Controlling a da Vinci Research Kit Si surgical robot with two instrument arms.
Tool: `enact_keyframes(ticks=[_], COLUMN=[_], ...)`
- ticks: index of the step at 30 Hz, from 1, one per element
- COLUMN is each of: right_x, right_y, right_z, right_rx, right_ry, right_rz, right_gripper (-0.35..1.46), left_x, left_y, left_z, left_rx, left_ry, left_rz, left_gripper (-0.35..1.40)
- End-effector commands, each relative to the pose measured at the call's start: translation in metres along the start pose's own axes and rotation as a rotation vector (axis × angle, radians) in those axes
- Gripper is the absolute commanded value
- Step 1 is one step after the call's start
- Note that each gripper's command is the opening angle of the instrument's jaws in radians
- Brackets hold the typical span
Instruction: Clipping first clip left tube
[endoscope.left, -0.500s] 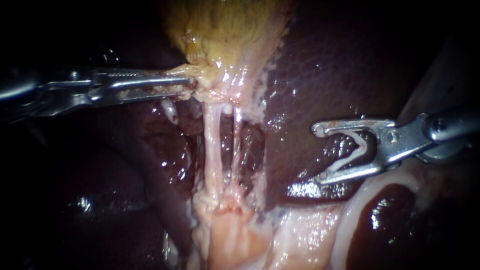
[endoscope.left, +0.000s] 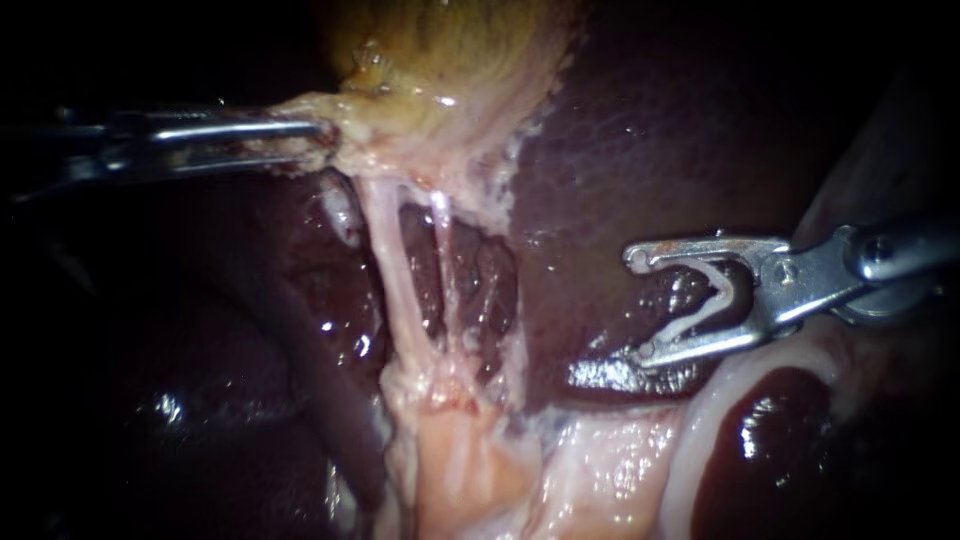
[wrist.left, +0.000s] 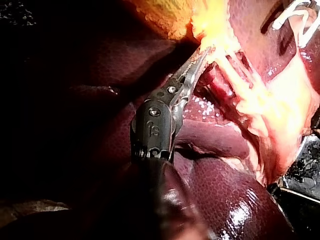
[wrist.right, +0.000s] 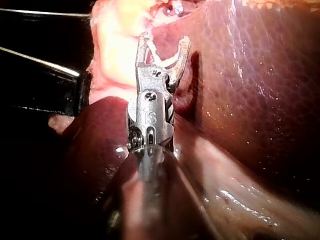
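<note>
Found left tube (endoscope.left: 395, 270) stretched taut between the pale tissue under the gallbladder (endoscope.left: 450, 50) and the pinkish fatty lump (endoscope.left: 455, 450) below, lying across a dark recess of the liver (endoscope.left: 640, 130). Noted it as pale pink, glossy, clearly thicker than the thin right tube (endoscope.left: 447, 270) just beside it, with a narrow gap between the two. Logged left instrument (endoscope.left: 318, 135) with pincer clenched on the yellowish-white tissue at the gallbladder's lower end, just above the left tube's upper end. Logged right instrument (endoscope.left: 640, 305) over the liver surface, well apart from both tubes, tips toward them. Marked its pincer as spread wide yet grasping a white V-shaped clip (endoscope.left: 700, 312), one clip arm against each side, clip open and touching no tube. Confirmed same in right wrist view: clip seated in the spread pincer above the liver. Could not make out the tubes' lower ends inside the fatty lump.
</note>
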Motion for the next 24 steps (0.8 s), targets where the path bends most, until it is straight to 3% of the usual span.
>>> enact_keyframes(ticks=[1, 6, 12, 20, 24], right_x=[0.0000, 0.0000, 0.0004, 0.0037, 0.0057], right_y=[0.0000, 0.0001, -0.0002, -0.0018, -0.0024], right_z=[0.0000, 0.0000, 0.0003, 0.0033, 0.0056], right_rx=[0.000, 0.000, -0.004, 0.017, 0.009], right_ry=[0.000, 0.000, -0.001, 0.006, 0.012], right_rz=[0.000, 0.000, 0.001, 0.006, 0.062], right_gripper=[0.50, 0.50, 0.50, 0.50, 0.50], left_x=[0.0007, 0.0026, 0.0025, 0.0019, 0.0017], left_y=[0.0004, 0.0020, 0.0024, 0.0027, 0.0026], left_z=[-0.0007, -0.0017, -0.0014, -0.0002, 0.0004], left_rx=[0.003, 0.006, 0.010, 0.011, 0.007], left_ry=[0.013, 0.035, 0.036, 0.038, 0.039], left_rz=[0.003, 0.010, 0.010, 0.014, 0.015], left_gripper=[-0.35, -0.35, -0.35, -0.35, -0.35])
